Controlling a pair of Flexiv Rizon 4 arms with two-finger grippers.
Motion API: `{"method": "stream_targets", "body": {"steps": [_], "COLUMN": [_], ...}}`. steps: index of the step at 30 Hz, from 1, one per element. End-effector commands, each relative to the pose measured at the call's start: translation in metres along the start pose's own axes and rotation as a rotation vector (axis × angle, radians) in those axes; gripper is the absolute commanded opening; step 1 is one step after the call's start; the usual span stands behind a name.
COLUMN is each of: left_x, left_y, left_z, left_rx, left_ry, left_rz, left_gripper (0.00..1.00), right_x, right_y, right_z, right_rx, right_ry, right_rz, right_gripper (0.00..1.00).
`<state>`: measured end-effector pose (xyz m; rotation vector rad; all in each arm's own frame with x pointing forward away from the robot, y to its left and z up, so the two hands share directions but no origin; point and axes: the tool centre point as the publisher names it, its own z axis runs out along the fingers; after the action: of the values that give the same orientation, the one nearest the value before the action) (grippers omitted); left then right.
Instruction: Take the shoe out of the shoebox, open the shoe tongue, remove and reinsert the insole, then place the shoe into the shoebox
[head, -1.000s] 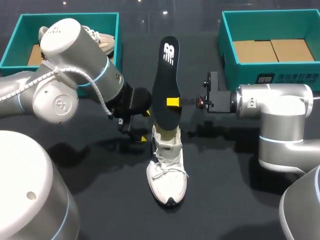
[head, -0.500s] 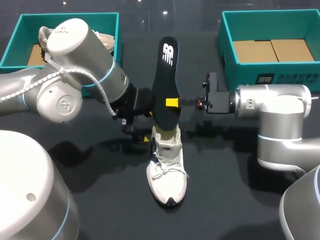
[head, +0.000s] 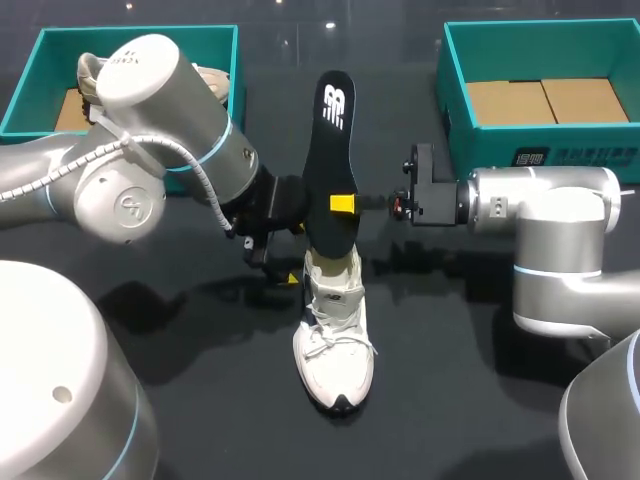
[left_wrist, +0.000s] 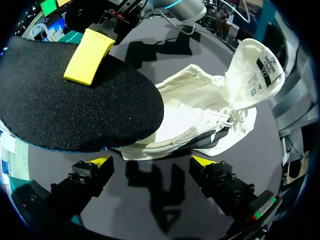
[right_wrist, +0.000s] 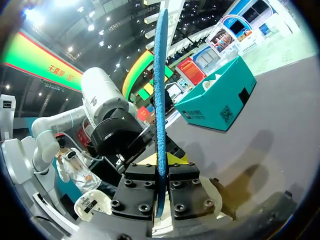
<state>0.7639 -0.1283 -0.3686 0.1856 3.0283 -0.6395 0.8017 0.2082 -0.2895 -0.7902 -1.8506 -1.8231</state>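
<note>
Right now, an insole (head: 332, 150) is held upright over a shoe (head: 335, 335).
At ten o'clock sits a teal box (head: 140, 32). The left claw (left_wrist: 151, 160) gapes wide at the shoe's nine o'clock, holding nothing. Mid-table, the white shoe points its toe to six. From three o'clock the right claw (head: 343, 203) pinches the insole.

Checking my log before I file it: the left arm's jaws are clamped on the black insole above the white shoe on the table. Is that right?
Not quite: the right arm's jaws are clamped on the black insole above the white shoe on the table, as the right wrist view shows. The left arm's jaws stand open beside the shoe.
</note>
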Motion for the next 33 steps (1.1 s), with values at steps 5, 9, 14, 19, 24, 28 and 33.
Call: {"method": "stream_targets", "body": {"steps": [5, 9, 14, 19, 24, 28, 33], "left_x": [0.0, 0.0, 0.0, 0.0, 0.0, 0.0, 0.0], "left_y": [0.0, 0.0, 0.0, 0.0, 0.0, 0.0, 0.0], "left_z": [0.001, 0.001, 0.001, 0.001, 0.001, 0.001, 0.001], "left_rx": [-0.001, -0.001, -0.001, -0.001, -0.001, -0.001, -0.001], "left_ry": [-0.001, -0.001, -0.001, -0.001, -0.001, -0.001, -0.001], "left_rz": [0.001, 0.001, 0.001, 0.001, 0.001, 0.001, 0.001], "left_gripper": [1.0, 1.0, 1.0, 1.0, 1.0, 1.0, 1.0], "right_x": [0.0, 0.0, -0.005, -0.011, -0.014, -0.015, -0.015], "right_y": [-0.006, -0.006, -0.005, -0.006, -0.011, -0.014, -0.017], "right_z": [0.003, 0.004, 0.004, 0.003, 0.002, -0.002, -0.004], "right_rx": [-0.023, -0.037, -0.046, -0.054, -0.061, -0.07, -0.079], "right_ry": [0.004, 0.003, -0.018, -0.031, -0.037, -0.042, -0.04], "right_rz": [-0.024, -0.048, -0.06, -0.066, -0.068, -0.065, -0.061], "right_gripper": [0.0, 0.0, 0.0, 0.0, 0.0, 0.0, 0.0]}}
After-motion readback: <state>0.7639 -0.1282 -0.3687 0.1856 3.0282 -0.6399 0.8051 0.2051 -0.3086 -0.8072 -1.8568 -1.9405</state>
